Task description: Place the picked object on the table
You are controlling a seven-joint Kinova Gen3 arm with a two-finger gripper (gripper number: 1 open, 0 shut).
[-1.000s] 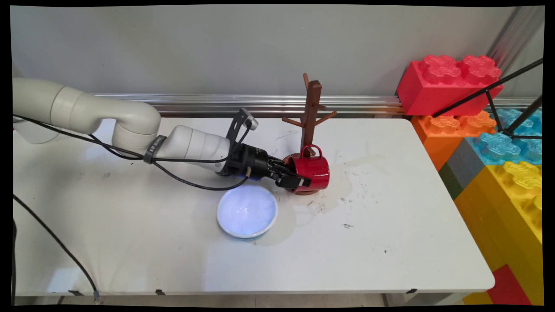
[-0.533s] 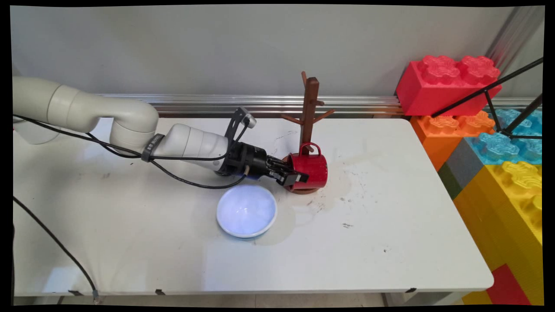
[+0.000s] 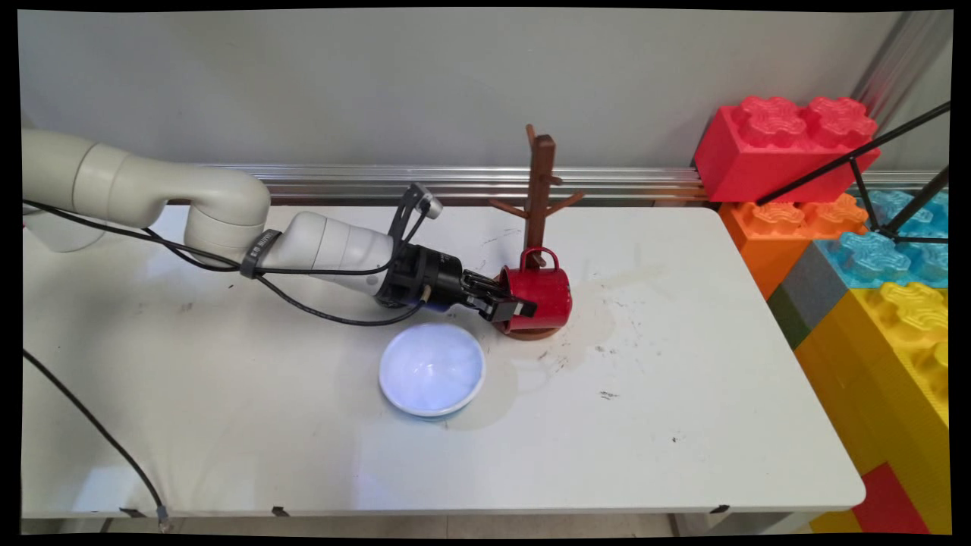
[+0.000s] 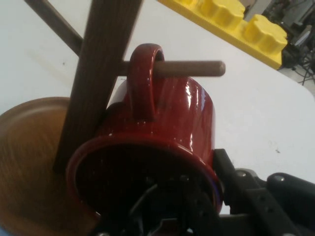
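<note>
White tabletop (image 3: 683, 425) before a grey wall, stained and scuffed near its middle.

Item 1: red mug (image 3: 542, 297), lying on its side, mouth toward the arm, bottom away from it; long axis roughly level, running left to right in the main view. Handle on the upper side. In the hand view the handle (image 4: 143, 81) is threaded over a lower peg (image 4: 197, 68) of the mug tree; the peg passes right through the loop and its tip shows beyond. The mug's body lies close above the tree's round base (image 4: 29, 162); contact with the base cannot be told.

Item 2: brown wooden mug tree (image 3: 540, 199), upright, at the tabletop's far middle. Upper pegs bare.

Item 3: gripper (image 3: 510, 307), reaching in low from the left. Jaws pinch the mug's rim, one inside the mouth, one outside along the wall.

Item 4: white bowl (image 3: 432, 370), upright, on the near side of the gripper, apart from the mug.

Item 5: large toy bricks (image 3: 789, 144), red, orange, blue and yellow, stacked off the right end.

Status, as a judgement: mug hooked on its peg; the hold on it not yet let go.
</note>
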